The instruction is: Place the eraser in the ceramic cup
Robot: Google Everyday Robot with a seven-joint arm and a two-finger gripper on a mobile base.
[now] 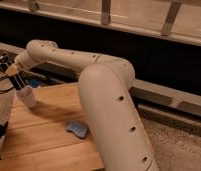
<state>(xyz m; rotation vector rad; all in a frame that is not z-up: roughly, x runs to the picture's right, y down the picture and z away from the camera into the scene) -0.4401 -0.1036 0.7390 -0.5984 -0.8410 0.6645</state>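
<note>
The ceramic cup stands upright on the wooden table, near the table's rear left corner. The cup is white and plain, and its interior is not shown from this angle, so its contents cannot be confirmed.

The gripper is positioned directly above and slightly to the left of the cup, well clear of the rim. The gripper is shut; whether it is grasping an item cannot be told.

The eraser is not positively identified. It may be held in the gripper or already lie inside the cup; neither is shown. A small flat blue object lies on the table, well apart from the cup, to its right and nearer the camera. Whether this object is the eraser cannot be determined.

The arm is extended from the lower right across the table toward the cup. Dark cables are seen at the left edge, beside the gripper.

Progress is judged as late-stage: the gripper is aligned over the cup. Confirmed release into the cup and withdrawal are judged outstanding.
</note>
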